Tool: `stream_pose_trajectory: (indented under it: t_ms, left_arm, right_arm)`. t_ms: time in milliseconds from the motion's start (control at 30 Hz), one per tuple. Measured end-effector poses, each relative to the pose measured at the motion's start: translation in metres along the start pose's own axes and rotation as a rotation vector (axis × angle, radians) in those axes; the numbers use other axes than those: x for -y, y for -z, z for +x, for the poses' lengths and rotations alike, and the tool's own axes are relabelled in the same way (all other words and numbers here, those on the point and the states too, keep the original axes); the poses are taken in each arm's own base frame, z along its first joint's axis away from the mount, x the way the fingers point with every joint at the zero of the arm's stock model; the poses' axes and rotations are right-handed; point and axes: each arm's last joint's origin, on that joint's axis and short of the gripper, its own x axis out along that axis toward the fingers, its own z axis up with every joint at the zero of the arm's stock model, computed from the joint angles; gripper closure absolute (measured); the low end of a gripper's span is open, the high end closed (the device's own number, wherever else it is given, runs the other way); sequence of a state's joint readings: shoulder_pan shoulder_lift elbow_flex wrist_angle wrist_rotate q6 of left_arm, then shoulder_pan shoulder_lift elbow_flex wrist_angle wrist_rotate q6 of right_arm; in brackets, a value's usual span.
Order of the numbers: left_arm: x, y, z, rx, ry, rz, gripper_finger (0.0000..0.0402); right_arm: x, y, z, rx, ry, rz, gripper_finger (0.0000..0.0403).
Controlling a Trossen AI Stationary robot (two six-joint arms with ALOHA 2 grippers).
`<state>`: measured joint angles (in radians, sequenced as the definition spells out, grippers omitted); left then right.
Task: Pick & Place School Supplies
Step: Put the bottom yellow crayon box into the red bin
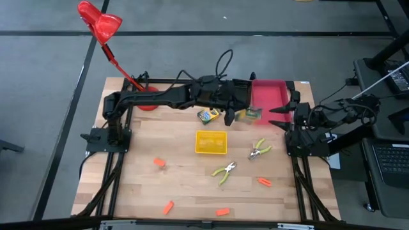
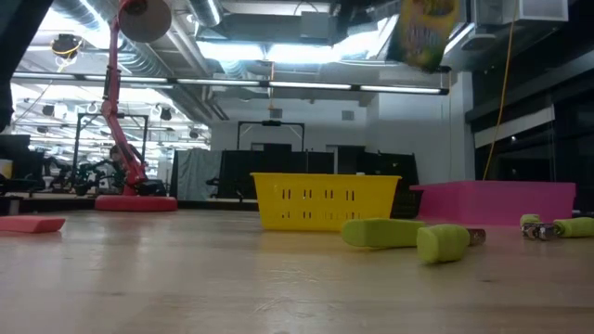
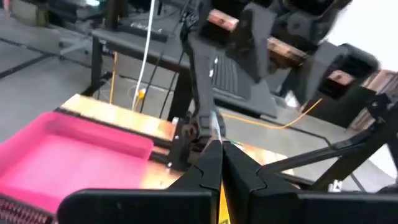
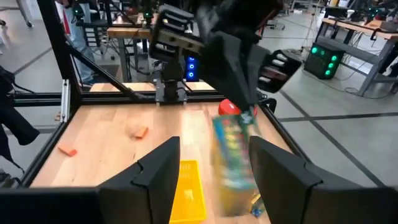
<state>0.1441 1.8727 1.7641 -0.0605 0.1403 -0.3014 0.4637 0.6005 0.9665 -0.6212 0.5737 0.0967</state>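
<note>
The printed box (image 4: pixel 233 155) hangs in the air, pinched between the fingers of the left gripper (image 1: pixel 231 114), just beside the pink tray (image 1: pixel 268 96); I judge it is carried there to be handed over. A second box (image 1: pixel 208 115) lies on the worktop (image 1: pixel 179 179) under the arm. Both scissor-like tools (image 1: pixel 223 172) and the orange pieces (image 1: pixel 160 163) lie scattered nearer the front, apart from the yellow basket (image 1: pixel 211 142). The right gripper (image 1: pixel 281 115) waits at the tray's edge, its fingers half open and empty, probably to take the box.
</note>
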Motion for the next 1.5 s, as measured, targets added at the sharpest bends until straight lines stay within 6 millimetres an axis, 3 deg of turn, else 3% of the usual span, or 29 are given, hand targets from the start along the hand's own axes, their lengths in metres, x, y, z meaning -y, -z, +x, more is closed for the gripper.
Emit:
stream_pose_trajectory:
  t_ms: [700,1333,1500]
  left_arm:
    - [0.042,0.005,0.003,0.063,0.06,-0.004,0.04]
    - [0.045,0.002,0.003,0.104,0.067,-0.013,0.04]
    - [0.045,0.001,0.002,0.112,0.067,-0.012,0.04]
  right_arm:
    - [-0.001,0.001,0.002,-0.013,0.015,-0.015,0.0207]
    - [-0.006,0.001,0.01,-0.037,0.014,-0.025,0.0207]
    - [-0.008,0.0,0.013,-0.029,0.013,-0.028,0.0226]
